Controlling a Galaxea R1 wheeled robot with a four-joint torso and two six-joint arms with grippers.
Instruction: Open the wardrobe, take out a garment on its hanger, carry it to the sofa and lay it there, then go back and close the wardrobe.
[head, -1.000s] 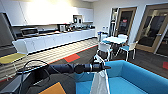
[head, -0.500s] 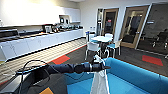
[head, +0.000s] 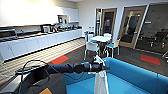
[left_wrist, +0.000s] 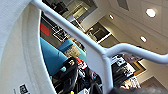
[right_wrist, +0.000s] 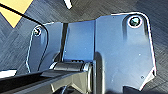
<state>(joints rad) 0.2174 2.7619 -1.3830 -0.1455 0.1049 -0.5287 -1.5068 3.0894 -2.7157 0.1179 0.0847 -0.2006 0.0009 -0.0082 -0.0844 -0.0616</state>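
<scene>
Black jointed left arm (head: 67, 68), looping black cable (head: 27, 66), dark screwed plate (right_wrist: 120, 50)

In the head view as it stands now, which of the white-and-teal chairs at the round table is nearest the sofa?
The chair on the near side of the round table, its white back towards the camera. It stands closest to the turquoise sofa; the others sit beside or behind the table.

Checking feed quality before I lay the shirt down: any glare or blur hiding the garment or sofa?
Head view: soft overall, upper cabinets washed out, yet garment and sofa read clearly. Left wrist view: ceiling lights flare; hanger is close and blurred.
</scene>
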